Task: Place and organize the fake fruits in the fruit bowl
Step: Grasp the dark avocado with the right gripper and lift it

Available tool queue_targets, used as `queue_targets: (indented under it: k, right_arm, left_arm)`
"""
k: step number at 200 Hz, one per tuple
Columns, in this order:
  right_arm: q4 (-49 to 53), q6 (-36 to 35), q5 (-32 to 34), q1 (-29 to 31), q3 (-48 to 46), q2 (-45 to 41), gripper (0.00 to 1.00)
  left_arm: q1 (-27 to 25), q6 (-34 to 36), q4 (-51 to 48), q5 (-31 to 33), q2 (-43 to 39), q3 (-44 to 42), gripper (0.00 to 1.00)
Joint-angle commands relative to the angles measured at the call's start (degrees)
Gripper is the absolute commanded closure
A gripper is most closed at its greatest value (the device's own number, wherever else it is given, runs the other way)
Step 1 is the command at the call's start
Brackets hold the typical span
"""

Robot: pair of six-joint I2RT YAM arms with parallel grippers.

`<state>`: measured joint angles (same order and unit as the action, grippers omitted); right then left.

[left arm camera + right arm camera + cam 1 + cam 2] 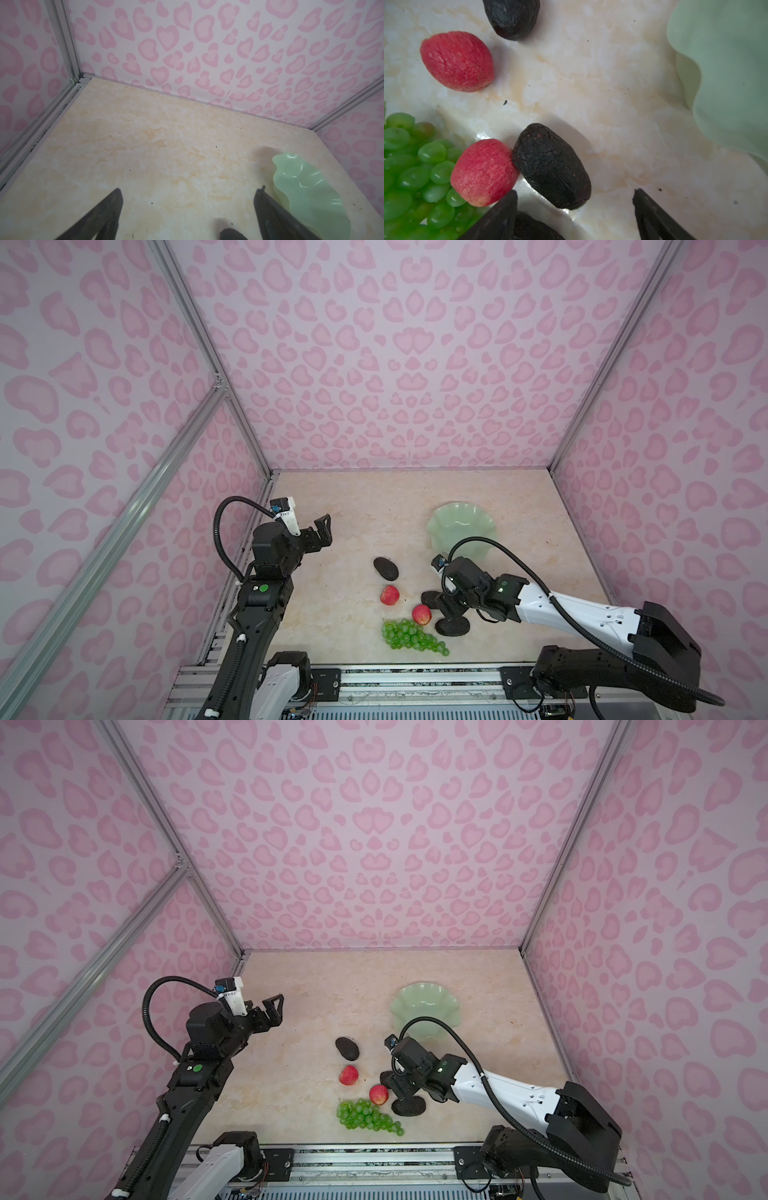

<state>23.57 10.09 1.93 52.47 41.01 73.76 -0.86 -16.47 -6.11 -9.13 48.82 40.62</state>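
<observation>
right gripper (575, 191) hanging low over the middle avocado (550, 166), fruit all lying on the table (332, 614).
its jaws are standing spread, the avocado's end sitting between the tips, no grip showing. near apple (483, 172) is touching that avocado and resting against the grapes (415, 176); far apple (456, 61) and far avocado (511, 18) are lying apart from them. near avocado (452, 627) is sitting partly under the gripper in both top views. fruit bowl (440, 526) is sitting behind the right arm, near the fruit. left gripper (188, 189) is hovering over the table's left side, jaws spread wide, pinching nothing.
</observation>
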Motion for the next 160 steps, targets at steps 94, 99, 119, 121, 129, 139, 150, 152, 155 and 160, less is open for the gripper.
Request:
queue_targets:
  k: [94,99,119,121,129,139,150,152,155,160]
  right_arm:
    - [-0.8,1.8,3.4,1.4,4.1,12.2,0.27]
    - [-0.9,1.8,3.5,1.4,4.4,12.5,0.29]
    - [-1.1,1.5,4.1,1.4,5.0,13.8,0.37]
    - [-1.1,1.5,4.1,1.4,5.1,13.9,0.38]
    - [-1.1,1.5,4.5,1.4,5.3,14.2,0.41]
    - [-0.8,1.6,5.3,1.5,5.6,14.5,0.47]
    - [-0.5,1.9,6.1,1.4,6.2,14.2,0.52]
    - [-0.5,1.9,6.1,1.4,6.4,14.0,0.53]
    - [-0.4,2.0,6.2,1.4,6.4,13.8,0.54]
    - [-0.2,2.1,6.4,1.3,6.9,13.1,0.55]
  left_arm:
    - [0.0,-0.4,-2.0,-1.6,1.0,1.3,0.01]
    - [0.0,-0.5,-2.1,-1.5,0.9,1.3,0.01]
    - [0.0,-0.5,-2.2,-1.3,0.5,1.1,0.01]
    - [0.0,-0.5,-2.2,-1.4,0.4,1.0,0.01]
    - [0.0,-0.5,-2.2,-1.3,0.3,1.0,0.01]
    - [0.0,-0.6,-2.4,-1.3,0.1,1.0,0.01]
    - [0.0,-0.7,-2.4,-1.2,0.0,0.9,0.01]
    - [-0.1,-0.8,-2.5,-1.1,-0.1,0.9,0.01]
    - [-0.1,-0.8,-2.5,-1.1,-0.1,0.8,0.00]
    - [0.0,-0.9,-2.7,-0.9,0.0,0.8,0.00]
